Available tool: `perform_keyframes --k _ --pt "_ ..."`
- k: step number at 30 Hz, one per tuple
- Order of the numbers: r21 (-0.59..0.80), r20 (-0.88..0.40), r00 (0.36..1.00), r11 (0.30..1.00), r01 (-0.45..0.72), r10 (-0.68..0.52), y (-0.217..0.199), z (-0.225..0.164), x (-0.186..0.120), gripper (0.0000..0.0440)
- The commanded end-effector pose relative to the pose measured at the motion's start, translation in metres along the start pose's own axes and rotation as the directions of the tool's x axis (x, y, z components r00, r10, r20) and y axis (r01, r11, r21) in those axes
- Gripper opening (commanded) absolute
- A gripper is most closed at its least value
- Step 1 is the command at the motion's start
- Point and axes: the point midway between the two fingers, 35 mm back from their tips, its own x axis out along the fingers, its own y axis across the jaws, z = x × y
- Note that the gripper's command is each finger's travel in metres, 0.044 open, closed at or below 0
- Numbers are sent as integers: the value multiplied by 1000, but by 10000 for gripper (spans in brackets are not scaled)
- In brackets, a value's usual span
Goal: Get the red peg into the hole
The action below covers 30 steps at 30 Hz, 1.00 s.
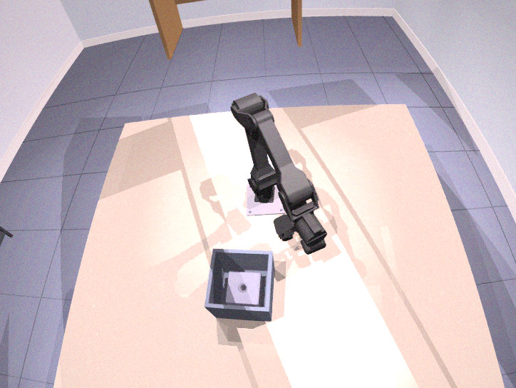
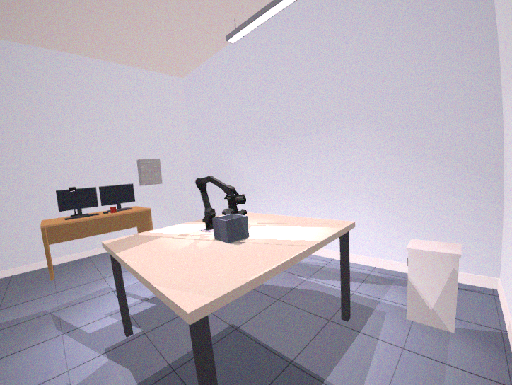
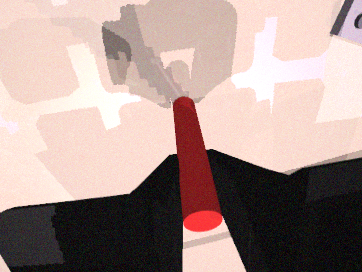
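The red peg [image 3: 195, 170] runs lengthwise between my fingertips in the wrist view, its bright round end towards the camera and its far end close to its shadow on the table. My gripper [image 3: 191, 160] [image 2: 234, 212] is shut on it, one dark finger against each side. Whether the peg is off the table is hard to tell. The arm hides the peg in the top view, and I cannot make it out in the exterior view. The open blue-grey box [image 1: 238, 313] [image 2: 230, 230] stands beside the gripper. The pale plate [image 1: 250, 297] at its bottom has an empty hole [image 1: 242, 287].
The arm's pale base plate [image 1: 266, 212] is behind the box and shows in part at the top right of the wrist view [image 3: 352, 25]. The box walls stand high around the plate. A desk [image 2: 90, 226] with monitors and a white cabinet [image 2: 432, 281] stand away from the table [image 2: 177, 269].
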Motion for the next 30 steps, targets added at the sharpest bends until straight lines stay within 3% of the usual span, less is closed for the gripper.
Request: perform_keyframes --k 1,15,30 --pt "-23 -37 998 998 -53 52 7 -8 -11 7" --pt "-105 -105 969 966 -236 225 22 -22 -69 0" --pt "-149 -7 910 899 -412 416 29 1 -147 0"
